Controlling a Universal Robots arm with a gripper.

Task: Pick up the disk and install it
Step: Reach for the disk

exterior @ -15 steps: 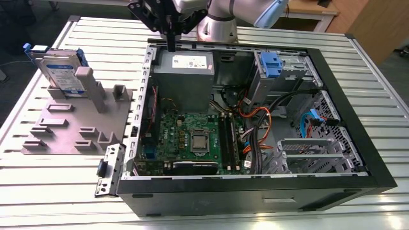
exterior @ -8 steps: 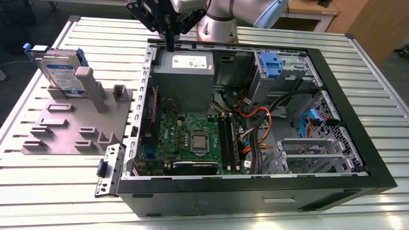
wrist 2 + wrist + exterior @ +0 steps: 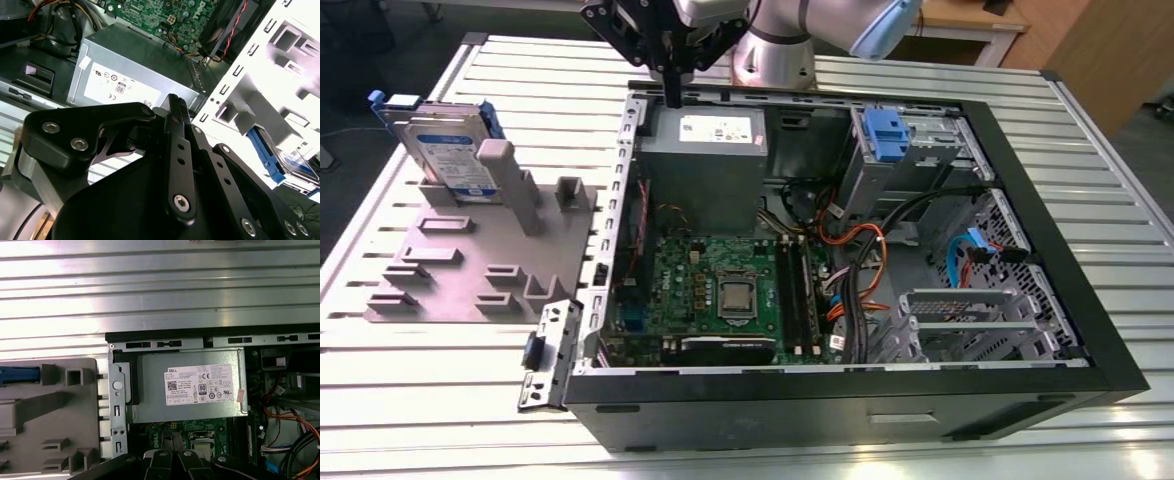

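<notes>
Start at the exterior view's left of the case [image 3: 854,390]: find the disk [image 3: 447,150] there, well apart from the case, standing on edge in a grey rack [image 3: 467,270] on the desk [image 3: 400,400], blue carrier showing at its top, untouched. Next, look above the case's back wall, over the power supply [image 3: 707,150]: see the claw [image 3: 674,95] hanging there, pressed together on nothing. Judge the pickup as not yet begun. To do it well, spread the claw before nearing the rack, come down square over the disk's top edge, pinch across the flat faces rather than the thin carrier, and lift straight up, clear of the rack's posts. Further right inside the case, note the blue-latched bay [image 3: 887,135], orange cables [image 3: 854,238] just beside it.
</notes>
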